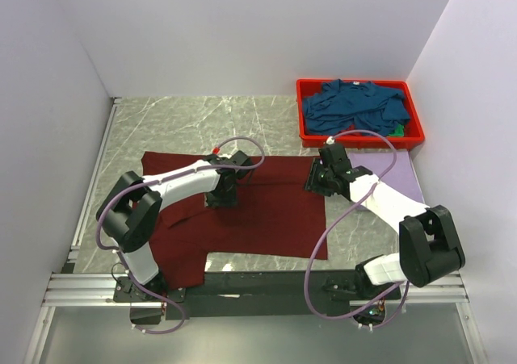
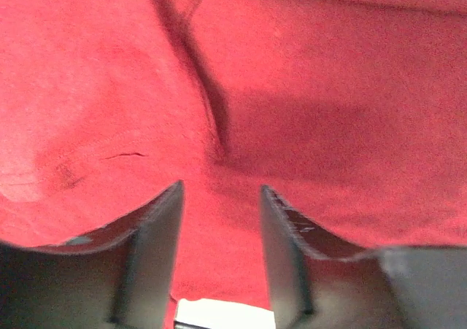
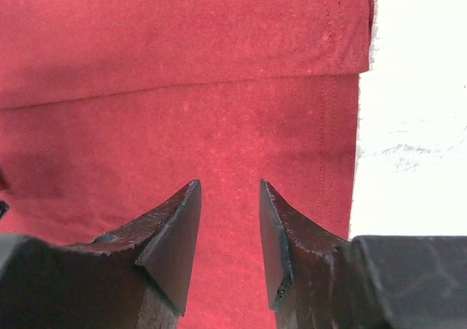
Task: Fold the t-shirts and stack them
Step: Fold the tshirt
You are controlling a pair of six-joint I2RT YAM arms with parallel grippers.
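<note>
Your left gripper (image 2: 219,194) hovers with jaws partly open, holding nothing, and the maroon t-shirt (image 1: 275,211) lies spread directly beneath it. Your right gripper (image 3: 230,190) — jaws likewise apart and empty — hangs over the same shirt, whose edge is just to its right.

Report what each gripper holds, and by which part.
Nothing is held. The left gripper and the right gripper both stand open just above the maroon t-shirt.

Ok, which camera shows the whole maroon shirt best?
The top view: the maroon shirt lies spread on the table, its outline nearly all in view. The left wrist view shows only a creased patch of it, the right wrist view its hemmed edge beside the pale table.
</note>
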